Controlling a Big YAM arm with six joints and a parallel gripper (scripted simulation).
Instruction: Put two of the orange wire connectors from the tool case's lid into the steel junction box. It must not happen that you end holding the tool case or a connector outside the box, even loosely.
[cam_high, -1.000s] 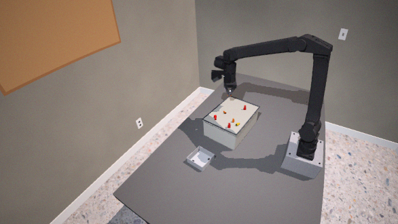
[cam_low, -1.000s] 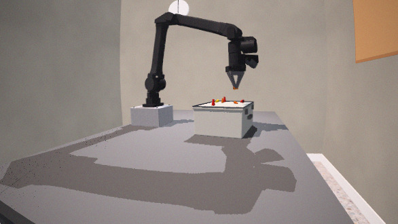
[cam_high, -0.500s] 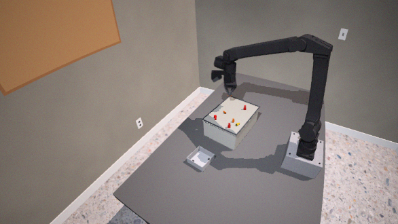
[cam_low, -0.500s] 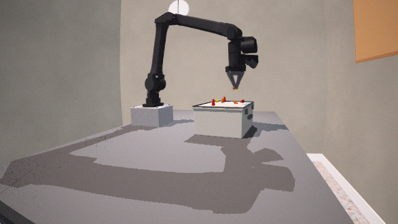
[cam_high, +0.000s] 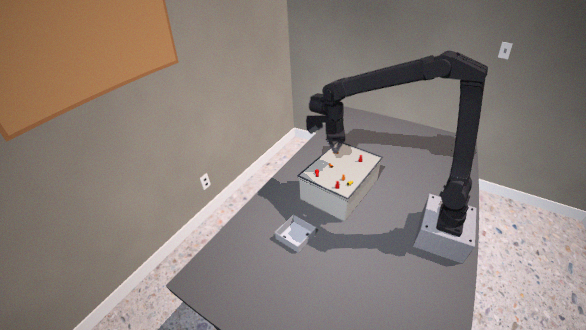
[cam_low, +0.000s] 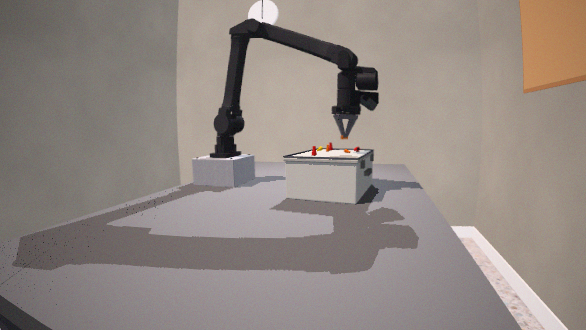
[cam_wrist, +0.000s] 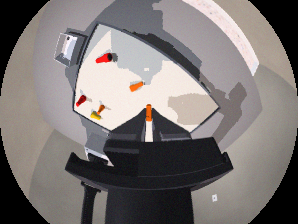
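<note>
My gripper (cam_low: 343, 134) is shut on an orange wire connector (cam_wrist: 149, 113) and holds it a little above the far corner of the tool case's lid (cam_high: 341, 172). In the top view the gripper (cam_high: 336, 147) hangs over the lid's back edge. On the lid lie two more orange connectors (cam_high: 343, 177) (cam_high: 331, 165), three red ones (cam_high: 317, 173) and a yellow one (cam_high: 350, 183). The steel junction box (cam_high: 295, 233) is open and sits on the table in front of the case, to its left.
The arm's grey base block (cam_high: 445, 236) stands at the right of the table. The tool case (cam_low: 327, 172) is a light grey box with a latch on its side. The table's left edge runs along the wall.
</note>
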